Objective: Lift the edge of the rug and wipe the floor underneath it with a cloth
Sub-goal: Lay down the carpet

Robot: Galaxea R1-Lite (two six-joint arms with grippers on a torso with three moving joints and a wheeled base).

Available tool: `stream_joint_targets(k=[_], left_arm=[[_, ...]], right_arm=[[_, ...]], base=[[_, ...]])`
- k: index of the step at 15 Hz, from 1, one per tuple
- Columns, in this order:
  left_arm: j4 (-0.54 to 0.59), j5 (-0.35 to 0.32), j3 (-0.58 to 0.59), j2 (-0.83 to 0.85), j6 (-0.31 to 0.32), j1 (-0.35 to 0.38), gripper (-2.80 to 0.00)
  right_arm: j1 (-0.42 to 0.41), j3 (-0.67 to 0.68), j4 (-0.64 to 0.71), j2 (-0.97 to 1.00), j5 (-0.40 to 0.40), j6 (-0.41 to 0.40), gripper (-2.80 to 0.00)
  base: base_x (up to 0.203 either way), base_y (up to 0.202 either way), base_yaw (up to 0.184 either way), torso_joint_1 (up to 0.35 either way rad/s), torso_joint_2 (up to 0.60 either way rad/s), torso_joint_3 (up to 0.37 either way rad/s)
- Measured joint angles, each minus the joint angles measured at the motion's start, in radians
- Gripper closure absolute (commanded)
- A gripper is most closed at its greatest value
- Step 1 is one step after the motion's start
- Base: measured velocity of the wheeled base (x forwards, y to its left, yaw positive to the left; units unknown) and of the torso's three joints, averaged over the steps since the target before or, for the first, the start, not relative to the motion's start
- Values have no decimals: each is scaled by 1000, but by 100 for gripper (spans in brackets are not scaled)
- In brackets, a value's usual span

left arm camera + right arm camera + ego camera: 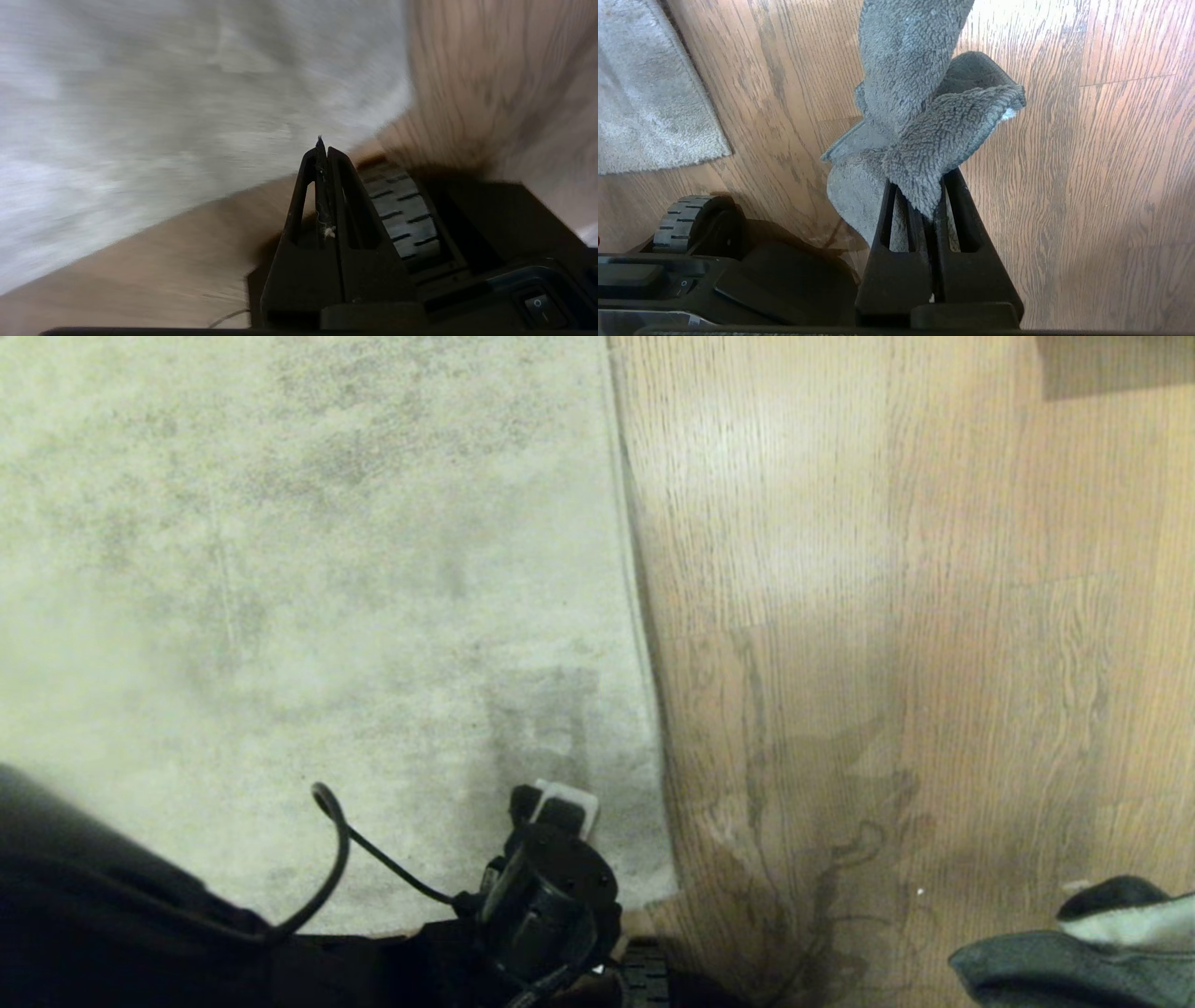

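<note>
- Lying flat along the wood, the rug edge (pixel 635 616) runs from the top of the head view down toward the robot, where it ends at a corner near the base.
- The rug (pixel 299 569), beige-grey and mottled, fills the left half of the head view; its border is not raised anywhere that shows.
- The floor (pixel 915 616), light brown wood-grain planks with a soft sheen, takes up the right half and carries dark streaky marks just beside the rug's near corner.
- The cloth (pixel 924 116), dark grey and fleecy with a pale sliver showing at one fold, hangs bunched over the planks, well apart from the rug; in the head view it sits at the lower right corner (pixel 1083 943).
- The right claw (pixel 934 186) is clenched on the cloth, its two black fingers pinching a fold of the fleece, held above bare floor.
- The left claw (pixel 322 149) is clenched with its fingertips pressed together and nothing but a wisp of lint between them; in the head view the left arm's wrist (pixel 551 887) hovers over the rug's near corner, close to the border.
- A black cable (pixel 345 859) loops from the left wrist across the rug.
- A ribbed black wheel (pixel 406 214) of the robot's base sits on the planks just beside the left claw, and shows again in the right wrist view (pixel 682 224).
</note>
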Motion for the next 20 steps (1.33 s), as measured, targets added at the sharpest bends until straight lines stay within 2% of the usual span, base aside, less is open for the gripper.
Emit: stream_joint_targets(k=[3,7,12,15,20], left_arm=[[4,-29,-92,160,10,10,0],[4,-35,-169,298,100,36,0],[42,-39,-259,391,195,48,0],[36,-40,-318,437,275,55,0],[-8,-40,-338,497,334,58,0]], right_arm=[[0,0,0,0,0,0,0],[0,0,0,0,0,0,0],[0,0,0,0,0,0,0],[0,0,0,0,0,0,0],[0,0,0,0,0,0,0]], base=[[0,0,0,0,0,0],[0,0,0,0,0,0],[0,0,0,0,0,0],[0,0,0,0,0,0],[0,0,0,0,0,0]])
